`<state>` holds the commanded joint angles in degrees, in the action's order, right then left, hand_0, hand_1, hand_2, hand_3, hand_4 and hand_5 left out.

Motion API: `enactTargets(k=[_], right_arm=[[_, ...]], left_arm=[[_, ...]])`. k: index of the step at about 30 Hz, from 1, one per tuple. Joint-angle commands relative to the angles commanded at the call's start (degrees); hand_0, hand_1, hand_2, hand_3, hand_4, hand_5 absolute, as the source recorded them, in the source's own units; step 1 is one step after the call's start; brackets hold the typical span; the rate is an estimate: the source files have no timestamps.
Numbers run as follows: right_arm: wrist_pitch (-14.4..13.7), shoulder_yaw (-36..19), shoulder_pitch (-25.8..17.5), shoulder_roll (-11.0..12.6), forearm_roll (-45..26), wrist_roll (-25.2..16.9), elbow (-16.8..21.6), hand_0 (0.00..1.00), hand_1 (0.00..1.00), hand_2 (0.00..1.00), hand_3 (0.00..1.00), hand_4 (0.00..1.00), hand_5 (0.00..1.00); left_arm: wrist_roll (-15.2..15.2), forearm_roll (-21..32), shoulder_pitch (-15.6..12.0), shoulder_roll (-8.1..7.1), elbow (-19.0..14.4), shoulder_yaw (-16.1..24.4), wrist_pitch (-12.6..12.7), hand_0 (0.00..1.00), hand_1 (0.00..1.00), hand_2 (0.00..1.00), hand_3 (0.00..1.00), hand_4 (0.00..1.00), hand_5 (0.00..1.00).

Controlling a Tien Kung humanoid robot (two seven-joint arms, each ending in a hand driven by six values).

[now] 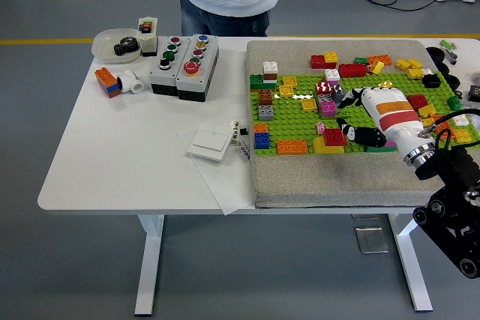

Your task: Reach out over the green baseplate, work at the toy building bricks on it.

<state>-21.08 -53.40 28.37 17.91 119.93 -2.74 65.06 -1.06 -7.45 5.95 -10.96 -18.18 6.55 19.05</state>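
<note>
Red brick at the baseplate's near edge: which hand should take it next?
Right. The right hand already hangs over the green baseplate, its fingers next to the red brick. No left hand is in view.
</note>
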Motion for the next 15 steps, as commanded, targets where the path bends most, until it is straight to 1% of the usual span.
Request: enactTargets(k=[8, 9, 14, 15], right_arm=[[0.3, -0.5, 0.0, 0.2, 0.0, 0.2, 0.2, 0.496, 0.507, 0.545, 0.514, 0.691, 0.251], [0.4, -0.6, -0.1, 0.2, 0.0, 0.2, 0.3, 0.496, 0.507, 0.545, 0.516, 0.692, 0.229], [0.5, -1.0, -0.5, 0.5, -0.6, 0.3, 1.1, 0.496, 0.507, 0.545, 0.516, 0.692, 0.229], [0.4, -1.4, -0.9, 0.6, -1.3, 0.3, 1.5, 0.496, 0.507, 0.545, 0.514, 0.689, 0.254]], left_arm=[[-0.3, 0.8, 0.2, 0.07, 0.2, -0.3, 0.1, 0.798, 0.813, 0.825, 0.65, 0.66, 0.637], [-0.3, 0.9, 0.2, 0.1, 0.3, -0.3, 0.1, 0.8, 0.813, 0.825, 0.65, 0.659, 0.636], [-0.2, 0.8, 0.2, 0.17, 0.4, -0.1, 0.1, 0.8, 0.813, 0.825, 0.65, 0.659, 0.636], [-0.1, 0.6, 0.1, 0.21, 0.4, 0.0, 0.1, 0.798, 0.814, 0.825, 0.65, 0.66, 0.637]])
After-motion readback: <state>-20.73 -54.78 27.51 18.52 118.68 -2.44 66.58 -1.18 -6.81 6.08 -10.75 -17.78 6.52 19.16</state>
